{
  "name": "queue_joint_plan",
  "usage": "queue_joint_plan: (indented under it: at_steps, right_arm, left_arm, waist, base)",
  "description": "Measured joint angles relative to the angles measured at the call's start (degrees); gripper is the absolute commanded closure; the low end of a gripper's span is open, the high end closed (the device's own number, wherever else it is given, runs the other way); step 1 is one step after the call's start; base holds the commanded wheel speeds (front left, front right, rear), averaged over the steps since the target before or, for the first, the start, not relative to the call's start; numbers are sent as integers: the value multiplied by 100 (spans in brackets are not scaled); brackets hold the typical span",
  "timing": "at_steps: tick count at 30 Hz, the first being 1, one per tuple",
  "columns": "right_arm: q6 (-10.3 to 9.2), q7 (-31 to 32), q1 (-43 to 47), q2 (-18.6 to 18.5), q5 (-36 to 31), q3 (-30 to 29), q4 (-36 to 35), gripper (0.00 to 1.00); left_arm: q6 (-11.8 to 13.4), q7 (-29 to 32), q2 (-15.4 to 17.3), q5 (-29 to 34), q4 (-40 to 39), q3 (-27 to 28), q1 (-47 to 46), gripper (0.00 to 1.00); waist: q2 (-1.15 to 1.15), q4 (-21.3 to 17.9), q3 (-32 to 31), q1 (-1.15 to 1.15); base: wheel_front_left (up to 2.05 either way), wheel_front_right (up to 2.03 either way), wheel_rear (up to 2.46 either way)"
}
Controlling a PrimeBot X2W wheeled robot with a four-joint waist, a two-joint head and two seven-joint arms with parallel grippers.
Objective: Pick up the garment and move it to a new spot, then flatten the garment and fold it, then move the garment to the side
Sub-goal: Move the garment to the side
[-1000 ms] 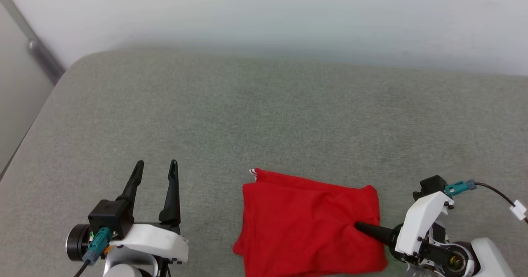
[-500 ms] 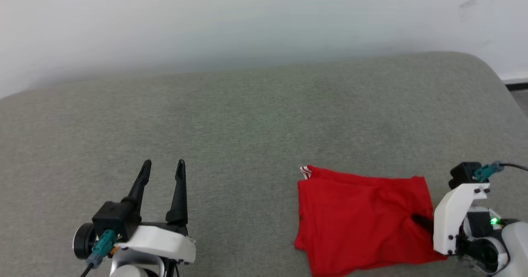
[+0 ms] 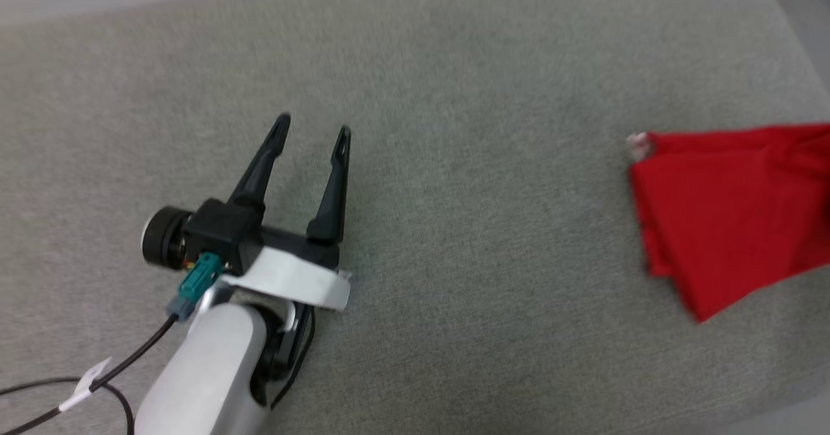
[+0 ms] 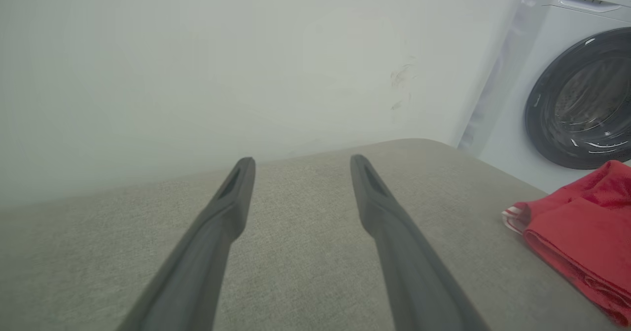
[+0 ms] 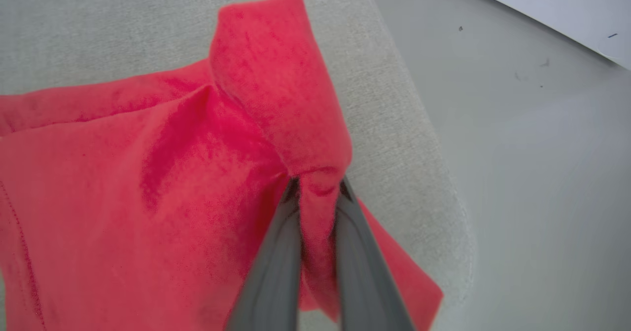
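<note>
Though the head camera has swung too, the folded red shirt (image 3: 733, 208) now sits well farther from the left tool (image 3: 313, 126) than a second ago, near the right end of the worktop (image 3: 454, 163). Your right tool (image 5: 318, 185) is clenched on a pinch of its fabric; the left tool is released, holding nothing. Looks like your final move-aside step, so watch the edge.
</note>
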Motion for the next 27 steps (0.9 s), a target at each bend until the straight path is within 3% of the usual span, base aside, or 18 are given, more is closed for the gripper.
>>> queue_joint_plan:
  at_steps: [9,10,11,12,20,27]
  right_arm:
    - [0,-1202,-909,-250,-638,-828,709,100]
    - [0,-1327,-960,-216,-713,-878,814,84]
    - [0,-1450,-1005,-158,-789,-913,936,53]
    - [0,-1566,-1042,-83,-838,-983,1079,0]
    - [0,-2588,-1237,73,-1474,-1541,2069,0]
    - [0,-3746,-848,-51,-1753,-1485,2302,0]
  left_arm:
    - [-51,119,74,203,-102,-51,-641,0]
    - [-51,130,94,204,-111,-44,-667,0]
    - [-51,143,108,207,-124,-46,-684,0]
    - [-51,147,118,211,-134,-44,-700,0]
    - [-51,130,107,191,-34,-60,-776,0]
    - [-62,-65,-42,-48,428,-63,-268,0]
  waist:
    - [0,1,1069,0]
    - [0,7,1160,1]
    - [0,13,1242,0]
    - [0,20,1316,1]
    - [0,80,1396,1]
    - [0,103,657,0]
  base:
    - [0,0,0]
    - [0,0,0]
    - [0,0,0]
    - [0,0,0]
    - [0,0,0]
    - [0,0,0]
